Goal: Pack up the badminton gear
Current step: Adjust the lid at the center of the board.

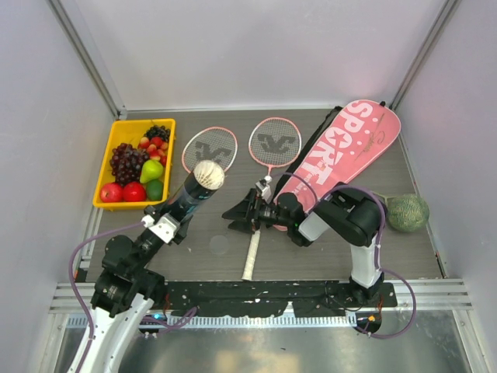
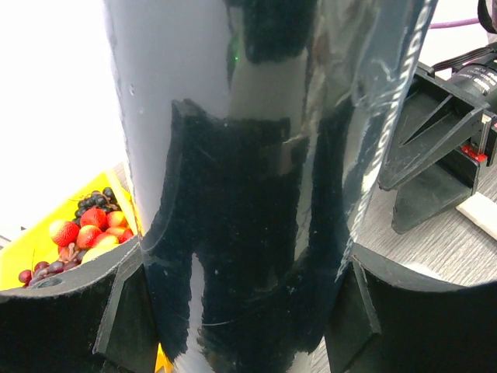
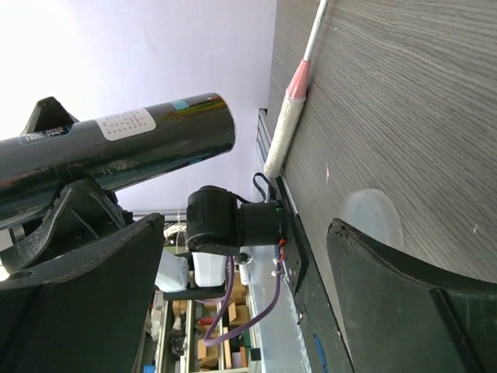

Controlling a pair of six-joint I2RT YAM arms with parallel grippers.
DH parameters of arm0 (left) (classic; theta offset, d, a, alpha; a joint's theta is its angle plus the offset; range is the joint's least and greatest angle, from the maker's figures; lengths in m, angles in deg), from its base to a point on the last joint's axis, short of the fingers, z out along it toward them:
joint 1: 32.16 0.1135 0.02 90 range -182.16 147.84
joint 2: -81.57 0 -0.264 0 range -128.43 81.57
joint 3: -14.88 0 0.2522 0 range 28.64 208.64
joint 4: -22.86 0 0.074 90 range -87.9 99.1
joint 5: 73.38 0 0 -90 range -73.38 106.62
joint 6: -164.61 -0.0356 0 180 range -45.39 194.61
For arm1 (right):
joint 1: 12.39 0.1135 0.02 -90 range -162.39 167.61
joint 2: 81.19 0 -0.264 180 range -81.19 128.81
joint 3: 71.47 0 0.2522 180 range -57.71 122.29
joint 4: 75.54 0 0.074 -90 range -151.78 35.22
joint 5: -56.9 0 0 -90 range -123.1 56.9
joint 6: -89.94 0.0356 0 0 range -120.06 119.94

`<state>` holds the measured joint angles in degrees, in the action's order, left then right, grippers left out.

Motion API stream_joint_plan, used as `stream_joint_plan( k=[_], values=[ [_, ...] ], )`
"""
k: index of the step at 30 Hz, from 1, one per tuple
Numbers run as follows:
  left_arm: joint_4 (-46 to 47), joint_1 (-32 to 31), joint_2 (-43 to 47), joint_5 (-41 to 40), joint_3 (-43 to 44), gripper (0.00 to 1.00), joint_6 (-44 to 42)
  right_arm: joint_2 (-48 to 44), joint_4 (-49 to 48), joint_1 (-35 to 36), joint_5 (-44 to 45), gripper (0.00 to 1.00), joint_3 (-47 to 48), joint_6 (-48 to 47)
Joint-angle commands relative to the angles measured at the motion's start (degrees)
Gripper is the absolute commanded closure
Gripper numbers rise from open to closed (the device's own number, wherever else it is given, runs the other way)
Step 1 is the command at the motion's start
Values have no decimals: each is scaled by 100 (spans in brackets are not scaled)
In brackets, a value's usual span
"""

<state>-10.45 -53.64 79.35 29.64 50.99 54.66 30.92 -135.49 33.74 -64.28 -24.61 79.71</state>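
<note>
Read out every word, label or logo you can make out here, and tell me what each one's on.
"SPORT": white letters on the pink bag.
On the dark tube: a white label with fine print, too small to read.
On the left racket and the right racket: a dark emblem on the strings of each, no legible letters.

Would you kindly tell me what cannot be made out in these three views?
Top view: left racket handle hidden under the raised tube.
Top view: right fingers cover part of the right racket shaft.
Left wrist view: tube fills the frame, both ends cut off.
Right wrist view: print on the tube's label too small to read.
</note>
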Motion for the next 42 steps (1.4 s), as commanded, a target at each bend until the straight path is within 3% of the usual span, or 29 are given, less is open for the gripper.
stream_joint_plan(
  k=[1,5,7,10,11,12,13,14,17,21,26,33,42],
  values=[
    [479,-6,55,-71,50,100,-45,-488,-1400,1,235,12,47,109],
    [470,-15,73,-89,50,100,-36,-787,-1366,1,305,19,47,22],
    [470,-6,72,-124,50,100,-45,-1007,-744,28,218,22,108,-511],
    [461,-6,90,-273,68,100,-45,-1576,1472,168,313,20,362,-1777],
    [444,-6,107,-412,77,100,-45,-1718,2300,299,619,18,468,-2729],
    [417,-6,125,-579,85,100,-36,-1989,3936,413,944,16,852,-3217],
    [391,-6,134,-737,103,100,-10,-2087,4622,710,1678,11,1056,-4179],
    [347,-6,143,-930,155,100,34,-2193,5786,852,2016,9,1519,-4545],
    [224,-6,151,-1562,296,100,113,-2028,7191,1406,3377,3,2277,-5733],
    [320,-6,572,-2206,253,100,122,-1747,7582,1854,4022,3,2630,-6497],
    [593,3,1170,-2733,42,100,26,-1421,7793,2233,4102,3,2921,-7290],
    [689,3,1426,-3016,-46,100,-9,-1061,8188,2383,4313,3,3158,-7309],
    [663,3,1408,-2928,-46,100,-27,-701,7942,2480,3751,5,3255,-6984]
  ],
)
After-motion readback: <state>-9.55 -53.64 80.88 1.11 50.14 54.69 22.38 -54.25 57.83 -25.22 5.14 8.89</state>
